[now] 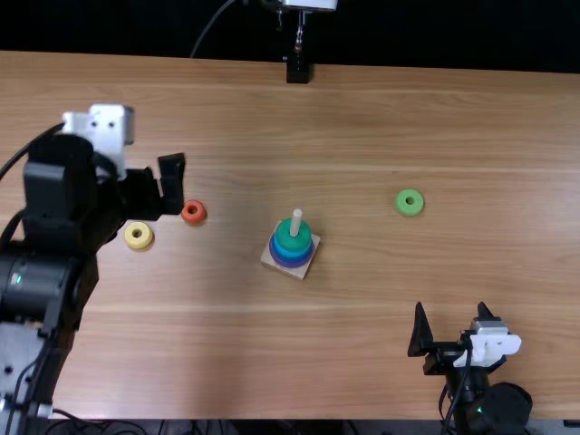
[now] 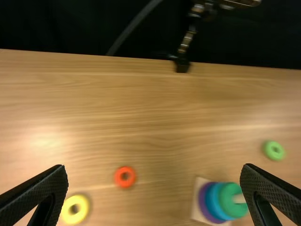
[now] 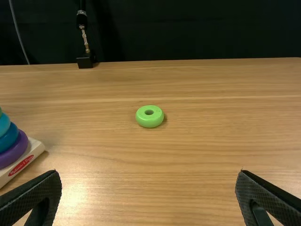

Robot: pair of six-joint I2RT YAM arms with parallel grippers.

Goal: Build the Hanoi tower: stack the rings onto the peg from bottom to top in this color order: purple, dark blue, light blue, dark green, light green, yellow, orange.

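My left gripper (image 1: 172, 186) is above the table's left part, by the orange ring (image 1: 194, 212) and yellow ring (image 1: 139, 236); in its wrist view the left gripper (image 2: 154, 195) is wide open and holds nothing. The peg base (image 1: 301, 270) stands mid-table, with a purple ring (image 1: 290, 262), blue rings and a dark green ring (image 1: 293, 236) around the upright peg (image 1: 295, 221). The light green ring (image 1: 410, 202) lies flat to the right. Near the front right, my right gripper (image 1: 449, 328) is open; in the right wrist view, nothing is between the right gripper (image 3: 148, 195) fingers.
At the table's far edge stands a small black mount (image 1: 297, 69) with a thin stalk. The left arm (image 1: 54, 236) covers the table's left side, and cables lie along the front edge.
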